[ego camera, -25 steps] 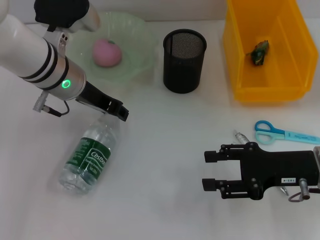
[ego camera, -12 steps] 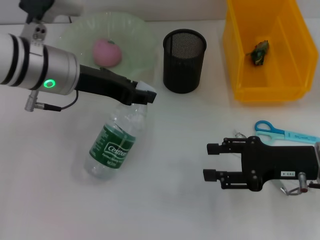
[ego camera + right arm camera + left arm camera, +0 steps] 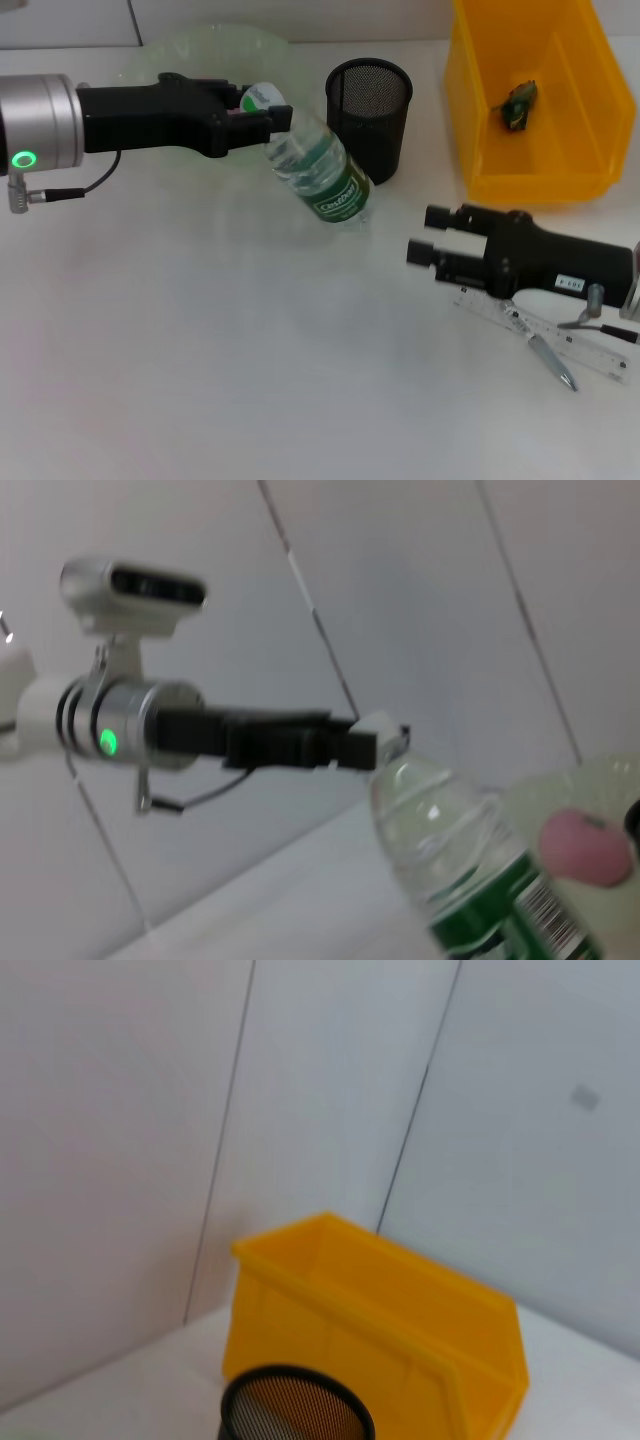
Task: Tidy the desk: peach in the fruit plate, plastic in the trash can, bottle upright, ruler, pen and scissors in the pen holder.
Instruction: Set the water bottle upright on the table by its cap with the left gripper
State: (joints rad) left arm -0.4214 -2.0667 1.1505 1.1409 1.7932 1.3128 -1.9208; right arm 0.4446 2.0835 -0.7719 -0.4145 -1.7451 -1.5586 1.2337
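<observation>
The left hand [image 3: 262, 115] grips the bottle [image 3: 318, 172] by its cap, tilted, just left of the holder [image 3: 368, 120]. Tip it straight, base flat on the counter [image 3: 200, 340], then let go. The right hand [image 3: 428, 235] is part open.

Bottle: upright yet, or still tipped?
Tipped. The bottle leans at a slant, its cap end held by the left gripper, base near the pen holder.

The left arm hides most of the fruit plate [image 3: 215, 40] and, in the head view, the peach. The ruler [image 3: 560, 338] and pen [image 3: 550, 360] lie partly under the right arm.
</observation>
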